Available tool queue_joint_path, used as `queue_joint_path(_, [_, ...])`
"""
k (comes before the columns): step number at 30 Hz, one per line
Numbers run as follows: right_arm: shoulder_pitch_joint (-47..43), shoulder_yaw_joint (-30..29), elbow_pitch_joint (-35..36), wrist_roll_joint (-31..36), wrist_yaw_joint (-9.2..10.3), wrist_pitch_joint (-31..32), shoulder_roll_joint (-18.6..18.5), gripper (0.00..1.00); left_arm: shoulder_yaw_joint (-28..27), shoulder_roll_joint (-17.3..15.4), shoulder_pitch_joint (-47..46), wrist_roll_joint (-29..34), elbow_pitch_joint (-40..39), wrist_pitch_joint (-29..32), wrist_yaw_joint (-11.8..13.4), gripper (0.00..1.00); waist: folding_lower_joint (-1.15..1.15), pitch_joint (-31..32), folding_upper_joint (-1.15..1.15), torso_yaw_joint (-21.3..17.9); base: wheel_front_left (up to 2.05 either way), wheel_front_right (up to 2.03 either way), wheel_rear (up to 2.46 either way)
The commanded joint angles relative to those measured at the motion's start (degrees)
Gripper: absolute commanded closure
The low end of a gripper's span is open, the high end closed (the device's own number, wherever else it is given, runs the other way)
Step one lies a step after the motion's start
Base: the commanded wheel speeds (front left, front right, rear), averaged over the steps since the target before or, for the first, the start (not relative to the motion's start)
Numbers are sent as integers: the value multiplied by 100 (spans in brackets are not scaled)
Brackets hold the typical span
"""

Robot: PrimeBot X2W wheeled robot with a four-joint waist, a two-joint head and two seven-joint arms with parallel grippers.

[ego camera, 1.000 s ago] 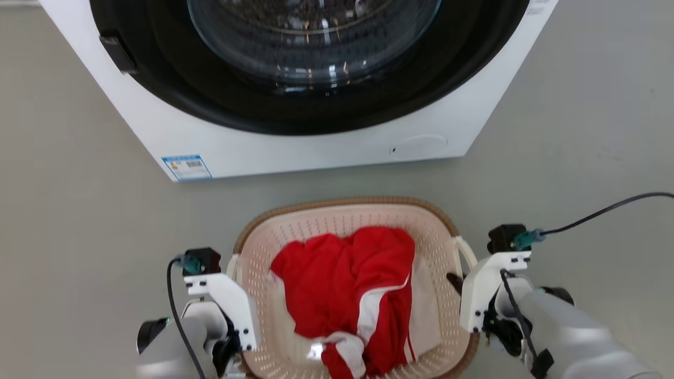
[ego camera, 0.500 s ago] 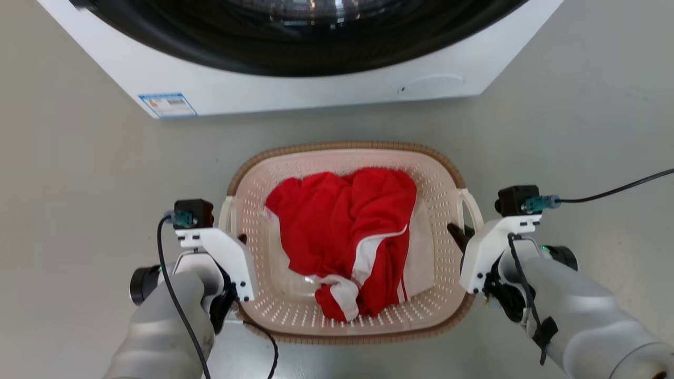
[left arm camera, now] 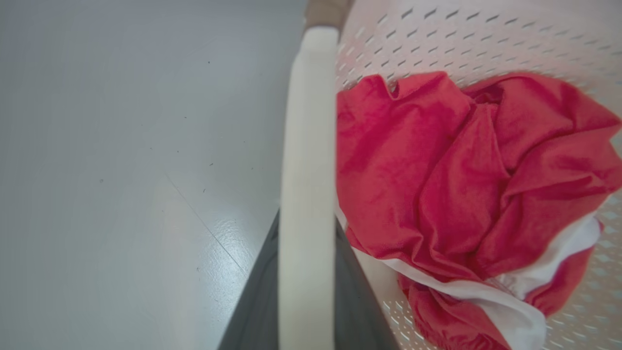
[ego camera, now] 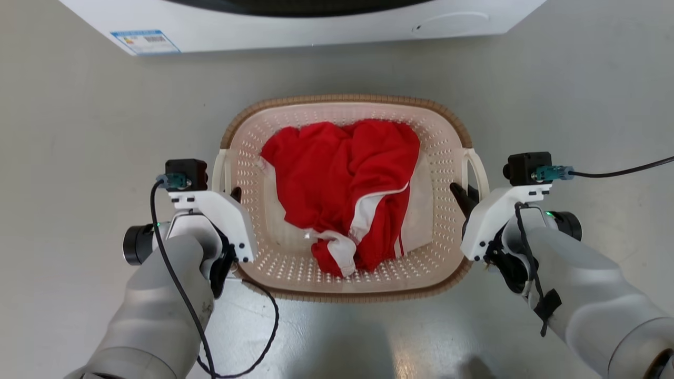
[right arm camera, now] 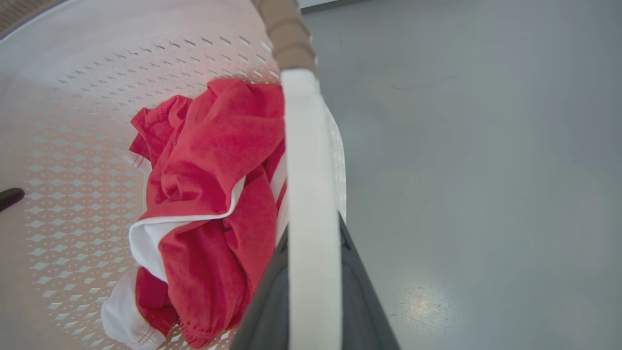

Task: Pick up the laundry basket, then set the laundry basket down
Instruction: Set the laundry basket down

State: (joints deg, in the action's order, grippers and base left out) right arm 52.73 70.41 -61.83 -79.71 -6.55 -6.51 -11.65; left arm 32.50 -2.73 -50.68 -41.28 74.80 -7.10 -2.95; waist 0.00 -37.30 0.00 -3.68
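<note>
laundry basket (ego camera: 345, 99) sitting dead centre in head view, washer (ego camera: 316, 31) at its 12 o'clock, red-and-white garment (ego camera: 337, 179) lying bunched inside. Left jaws nearly shut, pinching left handle (left arm camera: 306, 194) at basket's 9 o'clock, dark fingers (left arm camera: 252, 311) flanking it. Right jaws gripping right handle (right arm camera: 311, 194) at 3 o'clock likewise. Can't tell if basket is clearing the floor (ego camera: 79, 131).

Matt perforated plastic laundry basket (ego camera: 295, 268), woven-look rim (ego camera: 342, 98), red cloth (ego camera: 337, 173), glossy floor (ego camera: 579, 79).
</note>
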Motion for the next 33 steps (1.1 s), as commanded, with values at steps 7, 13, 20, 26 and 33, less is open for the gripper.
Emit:
queue_joint_path(7, [-5, 76, 139, -9, -94, -306, -12, 100, -97, -105, -290, -1, -85, -236, 93, 100, 0, -377, 0, 63, 0, 0, 0])
queue_joint_path(13, [114, 112, 161, -25, -94, -413, -21, 100, -93, -85, -415, -38, -85, -299, 143, 100, 0, -616, 0, 97, 0, 0, 0])
queue_joint_path(20, [193, 143, 195, -81, -94, -489, -31, 100, -62, -71, -525, -61, -85, -302, 169, 100, 0, -862, 0, 136, 0, 0, 0])
queue_joint_path(26, [233, 169, 201, -146, -94, -464, -38, 100, -28, -57, -600, -81, -85, -285, 204, 100, 0, -1021, 0, 141, 0, 0, 0])
queue_joint_path(33, [281, 195, 209, -169, -94, -511, -47, 100, 6, -46, -654, -103, -85, -333, 242, 100, 0, -1157, 0, 148, 0, 0, 0])
